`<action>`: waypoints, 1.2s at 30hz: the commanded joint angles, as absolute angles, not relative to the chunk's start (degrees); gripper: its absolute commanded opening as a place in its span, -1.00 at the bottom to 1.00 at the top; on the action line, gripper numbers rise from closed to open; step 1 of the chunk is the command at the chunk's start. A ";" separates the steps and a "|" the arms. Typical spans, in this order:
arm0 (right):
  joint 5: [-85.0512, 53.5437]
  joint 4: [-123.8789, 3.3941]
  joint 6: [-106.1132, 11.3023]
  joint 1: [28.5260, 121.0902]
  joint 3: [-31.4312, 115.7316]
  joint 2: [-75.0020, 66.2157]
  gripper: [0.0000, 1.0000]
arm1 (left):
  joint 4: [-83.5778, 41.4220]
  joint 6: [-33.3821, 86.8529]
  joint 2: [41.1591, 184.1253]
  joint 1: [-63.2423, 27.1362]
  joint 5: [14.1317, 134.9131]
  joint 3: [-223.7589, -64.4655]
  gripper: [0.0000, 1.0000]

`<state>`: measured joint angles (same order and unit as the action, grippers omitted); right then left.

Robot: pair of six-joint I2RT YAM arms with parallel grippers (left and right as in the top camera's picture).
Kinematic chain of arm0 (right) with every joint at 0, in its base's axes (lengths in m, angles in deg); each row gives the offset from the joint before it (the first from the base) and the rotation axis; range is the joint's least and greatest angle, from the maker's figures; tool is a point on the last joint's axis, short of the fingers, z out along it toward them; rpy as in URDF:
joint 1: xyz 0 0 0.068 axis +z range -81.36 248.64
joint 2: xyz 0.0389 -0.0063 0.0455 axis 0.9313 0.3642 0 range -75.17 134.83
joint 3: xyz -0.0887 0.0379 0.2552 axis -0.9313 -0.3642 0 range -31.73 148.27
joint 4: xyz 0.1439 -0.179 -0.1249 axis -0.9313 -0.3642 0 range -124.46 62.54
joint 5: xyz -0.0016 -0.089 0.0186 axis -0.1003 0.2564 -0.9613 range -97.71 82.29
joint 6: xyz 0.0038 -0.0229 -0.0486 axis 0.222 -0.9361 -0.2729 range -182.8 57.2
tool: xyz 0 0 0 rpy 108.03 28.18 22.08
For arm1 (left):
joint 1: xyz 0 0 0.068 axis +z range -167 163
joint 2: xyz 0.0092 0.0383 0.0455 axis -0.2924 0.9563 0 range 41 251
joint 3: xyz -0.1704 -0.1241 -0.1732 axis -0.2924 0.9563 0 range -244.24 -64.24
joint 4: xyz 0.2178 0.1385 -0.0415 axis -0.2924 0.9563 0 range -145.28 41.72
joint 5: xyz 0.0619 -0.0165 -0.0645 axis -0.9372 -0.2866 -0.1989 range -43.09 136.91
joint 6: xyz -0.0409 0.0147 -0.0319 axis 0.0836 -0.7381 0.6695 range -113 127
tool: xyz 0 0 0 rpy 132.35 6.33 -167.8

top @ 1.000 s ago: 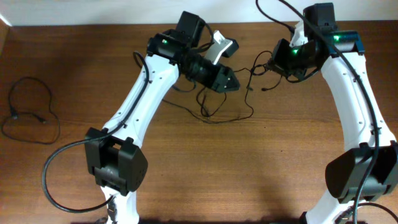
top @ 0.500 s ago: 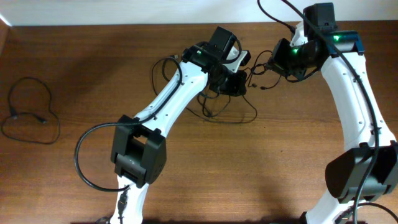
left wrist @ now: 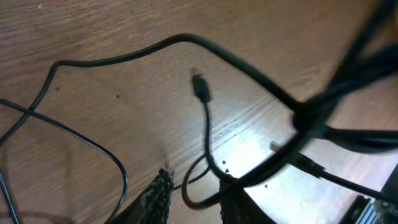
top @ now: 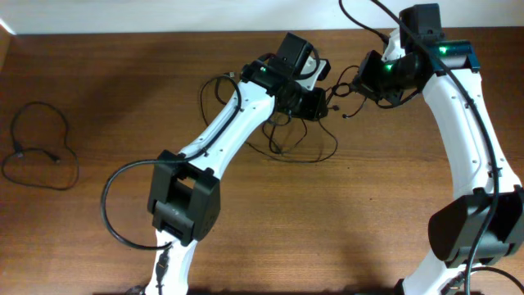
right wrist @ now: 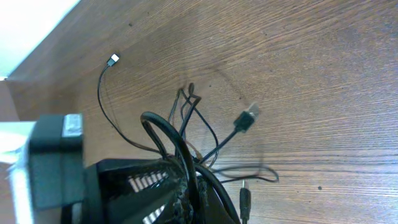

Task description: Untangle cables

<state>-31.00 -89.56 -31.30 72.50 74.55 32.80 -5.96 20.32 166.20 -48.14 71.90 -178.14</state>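
Just beside right gripper (top: 360, 83), toward table centre: left gripper (top: 318, 103) now nosed into cables (top: 304, 152). A second ago it hung farther off, arm folded back. Right gripper clamped on knotted part of cables, cords fanning out from it. Left gripper fingers (left wrist: 158, 193) parted, thin loop lying in gap, not pinched. Small plug (left wrist: 199, 86) free on table (top: 393, 205). Slack trails away from right gripper. Judgement: second grip near; then pull apart. Separate cord (top: 37, 147) lies far from right gripper, looks already freed.

Left gripper (top: 313, 100) swung right, now over cables (top: 295, 146) beside right gripper (top: 362, 82); lower loops shifted slightly.
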 commanded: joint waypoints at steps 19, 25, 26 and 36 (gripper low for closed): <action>-28.77 -101.76 -45.07 72.76 74.92 32.99 -0.22 | -4.63 10.24 161.48 -35.90 71.05 -178.71 -1.00; -39.20 -100.14 -50.57 73.68 74.95 32.99 0.11 | 3.48 8.67 154.71 -34.33 72.25 -178.71 -1.00; -40.11 -99.42 -50.60 74.36 74.95 32.99 0.11 | 4.37 8.67 154.42 -34.37 73.67 -178.71 -1.00; -42.50 -86.28 -39.76 81.77 74.97 32.99 0.10 | 11.67 8.65 154.44 -34.35 75.16 -178.71 -1.00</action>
<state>-41.12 -87.22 -42.51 81.73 74.55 32.80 11.41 9.57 155.32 -34.28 74.96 -178.23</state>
